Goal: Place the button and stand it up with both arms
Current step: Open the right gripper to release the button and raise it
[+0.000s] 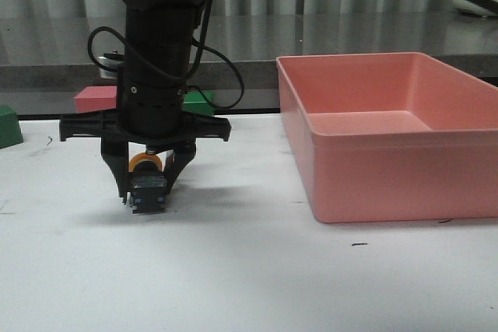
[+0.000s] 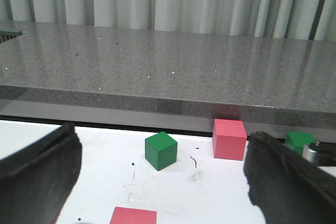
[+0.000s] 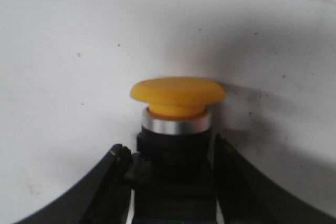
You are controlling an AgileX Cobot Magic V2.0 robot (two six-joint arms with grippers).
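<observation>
The button [image 1: 147, 179] has a yellow mushroom cap, a silver collar and a black blocky base. In the front view it is low over the white table, left of centre, cap above base. My right gripper [image 1: 148, 190] points down and is shut on the black base. The right wrist view shows the button [image 3: 177, 98] with both fingers of the right gripper [image 3: 170, 156] pressed to the sides of its base. My left gripper [image 2: 163, 174] is wide open with nothing between its fingers [image 2: 39, 174]. It does not show in the front view.
A large pink bin [image 1: 299, 114] stands on the right of the table. Behind the button lie a pink cube [image 1: 95, 99] and a green cube [image 1: 201, 100]; another green cube [image 1: 9, 126] is at the left edge. A grey counter runs along the back.
</observation>
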